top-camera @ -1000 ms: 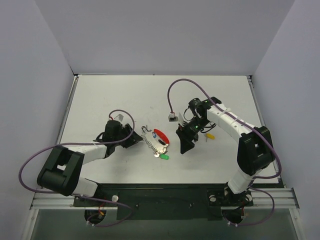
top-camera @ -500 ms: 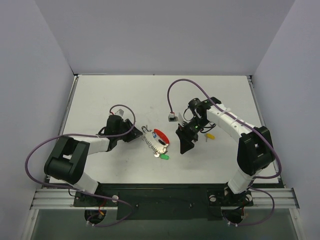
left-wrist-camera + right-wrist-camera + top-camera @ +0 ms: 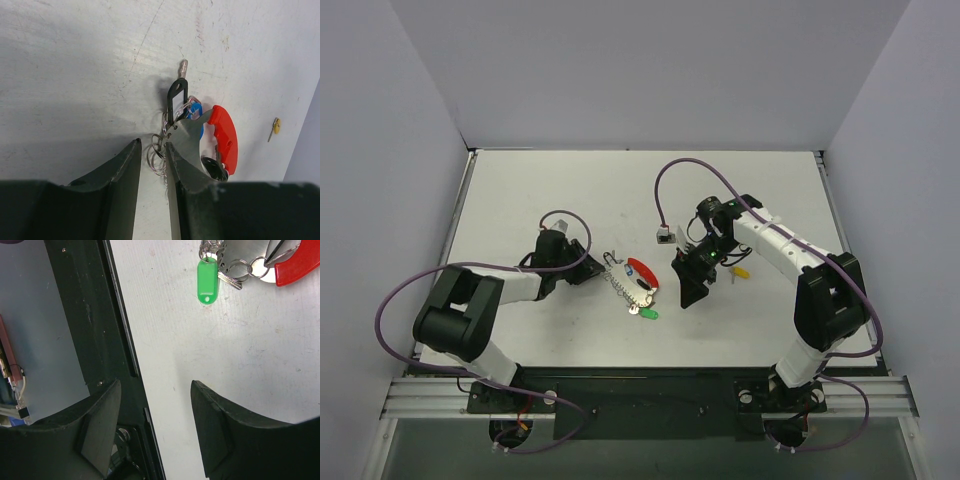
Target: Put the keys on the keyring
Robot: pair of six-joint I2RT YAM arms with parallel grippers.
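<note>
The keyring [image 3: 620, 286], silvery loops with a short chain, lies mid-table in a bunch with a red clip [image 3: 642, 269] and a green key [image 3: 647, 313]. In the left wrist view its loops [image 3: 158, 156] sit right at my left gripper [image 3: 152, 144], whose jaws stand a narrow gap apart around them; the left finger does not touch them. A black key [image 3: 177, 100] and the red clip [image 3: 225, 137] lie just beyond. A yellow key [image 3: 740, 270] lies alone to the right. My right gripper [image 3: 690, 285] hangs open and empty right of the bunch, with the green key [image 3: 208, 282] ahead of it.
The small grey piece [image 3: 665, 236] on a purple cable [image 3: 670, 175] is my right wrist camera, held above the table. The right wrist view shows the dark rail [image 3: 85, 315] along the table's near edge. Side walls close in the table on the left, right and back.
The left arm's elbow swung in and the left gripper edged toward the keyring while its jaws narrowed. The right arm stayed still.
</note>
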